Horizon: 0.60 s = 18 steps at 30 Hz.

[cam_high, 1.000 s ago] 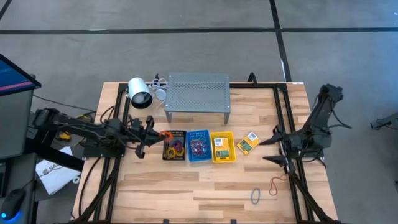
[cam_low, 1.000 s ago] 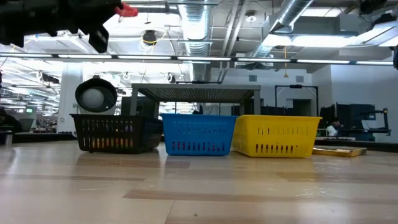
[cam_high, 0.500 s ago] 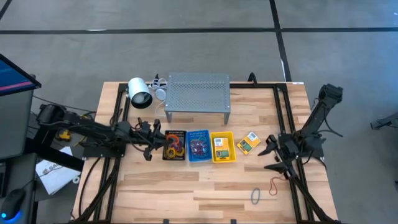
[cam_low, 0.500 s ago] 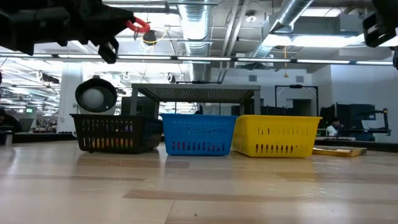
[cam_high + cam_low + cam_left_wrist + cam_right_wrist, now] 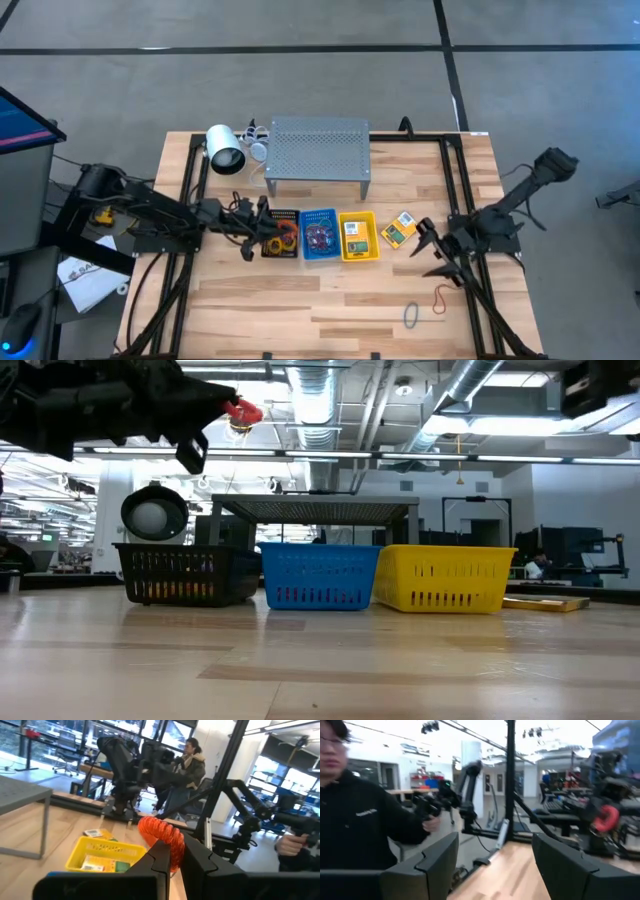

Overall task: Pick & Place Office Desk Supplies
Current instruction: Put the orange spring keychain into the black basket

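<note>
The left end effector (image 5: 262, 214) hangs above the black slatted plastic basket (image 5: 280, 233), pinching a thick orange-red rubber-band loop (image 5: 161, 837). The right end effector (image 5: 424, 250), fingers wide and empty, hovers just beside the small yellow-and-green crayon box (image 5: 398, 229); bare wooden table (image 5: 300, 300) lies open toward the front edge.

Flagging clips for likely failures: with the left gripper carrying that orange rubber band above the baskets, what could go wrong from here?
1. The left gripper pinches the orange rubber band by one edge only; it could slip or spring off and miss the black basket.
2. The black basket sits tight against the blue basket, so a late release may drop the band in the wrong one.
3. The open right gripper hovers beside the loose crayon box and might nudge it.
</note>
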Available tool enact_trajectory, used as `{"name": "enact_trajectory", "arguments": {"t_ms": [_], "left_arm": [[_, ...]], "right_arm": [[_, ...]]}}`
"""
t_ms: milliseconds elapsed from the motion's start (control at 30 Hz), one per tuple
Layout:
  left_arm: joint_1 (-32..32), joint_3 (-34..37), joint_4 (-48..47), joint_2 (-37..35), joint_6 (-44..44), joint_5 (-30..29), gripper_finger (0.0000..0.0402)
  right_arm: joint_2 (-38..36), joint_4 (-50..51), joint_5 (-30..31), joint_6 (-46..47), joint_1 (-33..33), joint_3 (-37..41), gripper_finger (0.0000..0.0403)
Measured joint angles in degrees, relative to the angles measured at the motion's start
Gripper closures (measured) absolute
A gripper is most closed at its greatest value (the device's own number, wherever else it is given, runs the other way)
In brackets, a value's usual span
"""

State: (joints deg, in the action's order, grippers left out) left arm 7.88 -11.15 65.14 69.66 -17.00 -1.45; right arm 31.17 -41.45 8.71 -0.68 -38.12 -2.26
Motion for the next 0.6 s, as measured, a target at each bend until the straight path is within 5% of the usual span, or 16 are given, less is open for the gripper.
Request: {"name": "enact_trajectory", "arguments": {"t_ms": [600], "left_arm": [[0.0,-2.02,-7.68,0.6,-1.65,2.84,0.0382]], "right_arm": [[-5.1,10.83,-13.58,7.4,18.68,0.0,0.0154]]}}
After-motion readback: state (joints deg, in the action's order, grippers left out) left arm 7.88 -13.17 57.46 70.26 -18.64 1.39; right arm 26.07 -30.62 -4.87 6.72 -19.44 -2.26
